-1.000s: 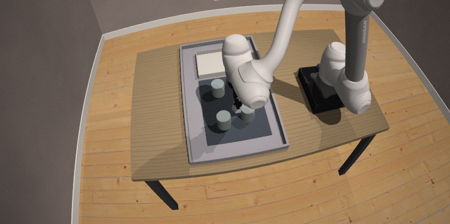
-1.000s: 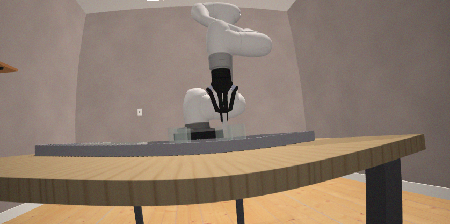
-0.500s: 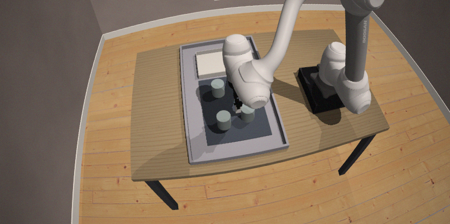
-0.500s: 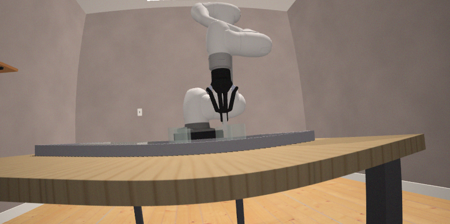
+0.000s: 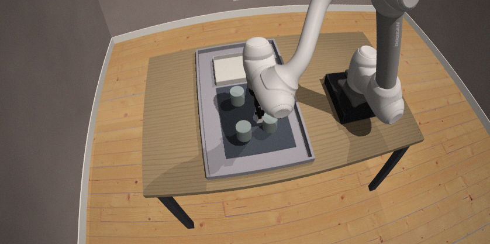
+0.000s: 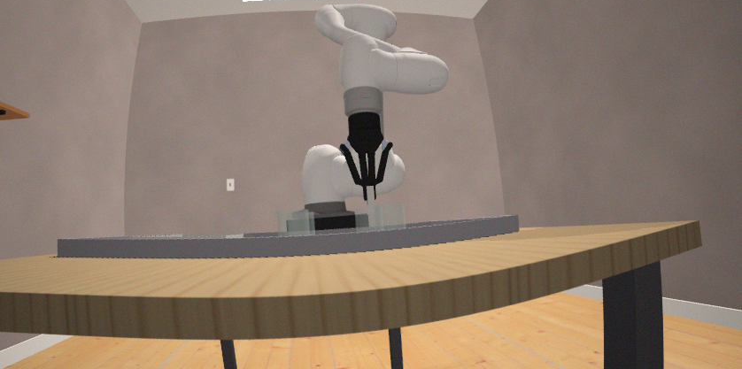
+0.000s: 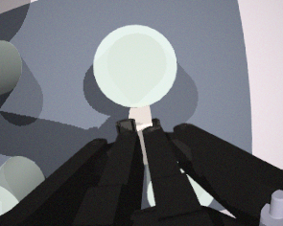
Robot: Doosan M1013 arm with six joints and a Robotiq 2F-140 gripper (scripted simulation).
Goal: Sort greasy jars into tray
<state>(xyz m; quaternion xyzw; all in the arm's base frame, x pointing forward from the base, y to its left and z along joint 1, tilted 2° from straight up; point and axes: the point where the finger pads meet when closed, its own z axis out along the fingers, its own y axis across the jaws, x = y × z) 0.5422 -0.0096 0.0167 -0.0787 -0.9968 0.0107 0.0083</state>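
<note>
Three jars show plainly from above; a fourth is mostly hidden under the arm, though the wrist view catches a pale edge of it beneath the fingers. Nearest the wrist camera, the gripper [image 7: 139,124] has its fingers closed on a thin pale piece that sticks out past them, the tips pointing down just short of the wall of one jar [image 7: 135,65]; whether they touch it I cannot tell. That jar stands mouth down on the dark drying mat [image 5: 274,139], and from above it is the one [image 5: 269,123] half covered by the wrist. Beside it, apart from it, stands a second jar [image 5: 243,131], and farther toward the tray a third jar [image 5: 237,95], both upright on the mat. Beyond them lies the pale tray [image 5: 227,68], holding no jar that I can see, and all of it sits on the rimmed steel table top [image 5: 205,112]. The step in hand looks like a push test with closed fingers. To do it well, I would keep the tips low on the jar's wall so it slides rather than tips, push slowly along a line through its middle toward bare mat, away from the neighbouring jars, and stop cleanly to judge how freely it moves. Pushing off-centre would spin it and muddy the reading.
</note>
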